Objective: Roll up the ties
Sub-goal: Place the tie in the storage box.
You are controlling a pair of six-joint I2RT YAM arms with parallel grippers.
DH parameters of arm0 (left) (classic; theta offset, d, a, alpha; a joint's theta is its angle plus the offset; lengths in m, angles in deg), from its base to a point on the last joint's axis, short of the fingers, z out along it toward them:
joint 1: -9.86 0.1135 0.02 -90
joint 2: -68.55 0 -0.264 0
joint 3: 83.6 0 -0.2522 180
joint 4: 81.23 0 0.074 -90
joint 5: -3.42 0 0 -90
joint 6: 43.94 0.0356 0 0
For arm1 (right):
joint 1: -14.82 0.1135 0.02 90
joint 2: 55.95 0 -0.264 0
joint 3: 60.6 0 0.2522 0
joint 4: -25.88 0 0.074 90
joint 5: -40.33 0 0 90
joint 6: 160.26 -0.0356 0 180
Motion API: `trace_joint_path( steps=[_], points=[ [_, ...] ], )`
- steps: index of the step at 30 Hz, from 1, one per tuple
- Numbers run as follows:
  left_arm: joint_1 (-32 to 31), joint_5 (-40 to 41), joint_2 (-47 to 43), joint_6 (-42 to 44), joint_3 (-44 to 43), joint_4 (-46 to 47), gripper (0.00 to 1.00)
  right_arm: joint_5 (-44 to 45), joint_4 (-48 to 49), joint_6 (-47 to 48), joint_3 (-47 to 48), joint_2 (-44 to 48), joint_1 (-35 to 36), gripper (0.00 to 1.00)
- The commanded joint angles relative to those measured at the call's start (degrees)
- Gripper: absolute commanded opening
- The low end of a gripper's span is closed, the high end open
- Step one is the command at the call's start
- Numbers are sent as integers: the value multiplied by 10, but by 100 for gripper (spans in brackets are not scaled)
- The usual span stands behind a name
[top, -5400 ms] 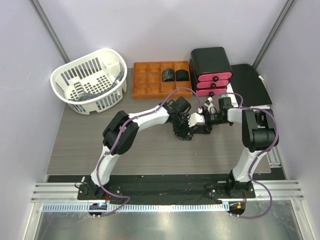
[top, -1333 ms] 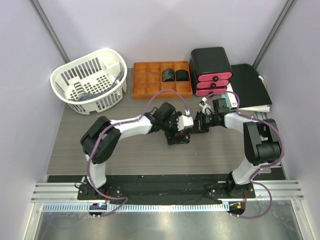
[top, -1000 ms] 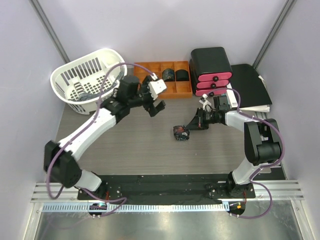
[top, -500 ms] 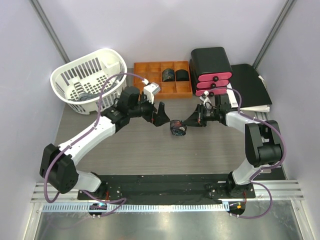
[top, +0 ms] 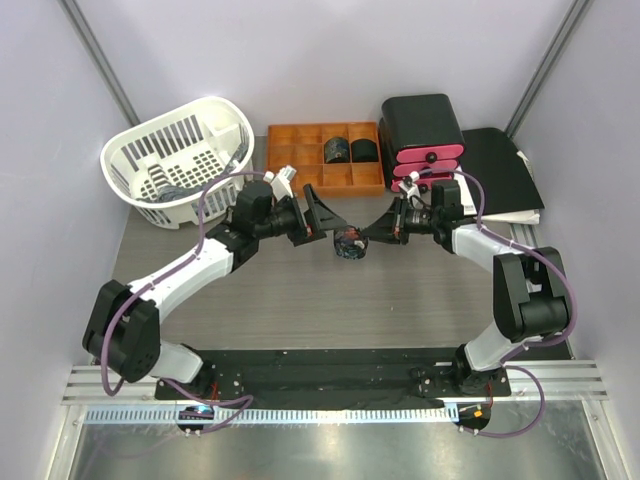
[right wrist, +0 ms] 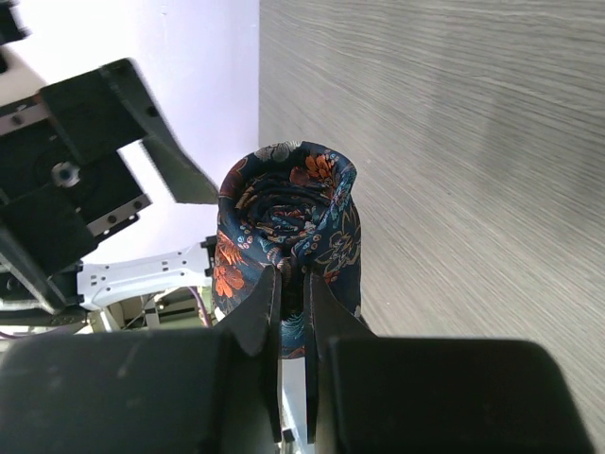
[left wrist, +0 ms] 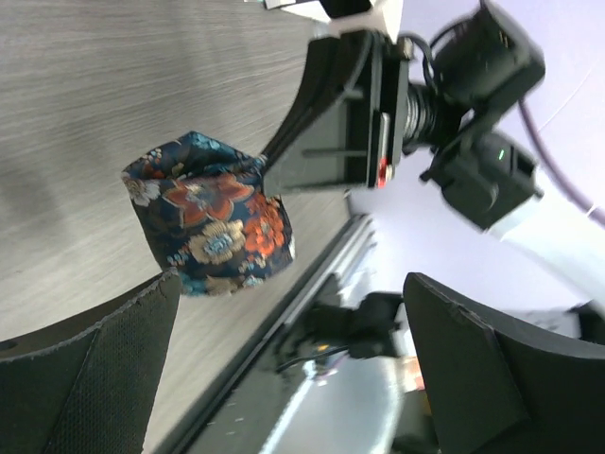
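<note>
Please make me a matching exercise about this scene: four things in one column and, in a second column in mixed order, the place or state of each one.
Things
1. right gripper
2. left gripper
3. white basket
4. orange tray

Place or state
A. stands at the far left of the top view
B. jaws wide open, holding nothing
C. two dark rolls sit in its compartments
D. shut on the floral rolled tie

Right pairs: 1-D, 2-B, 3-A, 4-C
</note>
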Motion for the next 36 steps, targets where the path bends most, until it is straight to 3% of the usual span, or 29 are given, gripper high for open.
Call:
trace_joint_path(
  steps=[1,9,16,23,36],
  points=[
    [8,-21,23,-113,1,49,100,-21,66,-57,1,35,11,1],
    [23,-61,49,-150,16,46,98,-23,101,-86,10,39,29,1],
    [21,-84,63,-183,36,113,93,-15,144,-126,12,34,44,1],
    [20,-88,73,-211,51,167,80,-12,157,-141,15,29,52,1],
    [16,-92,77,-231,62,194,70,-13,218,-187,14,10,66,1]
  ],
)
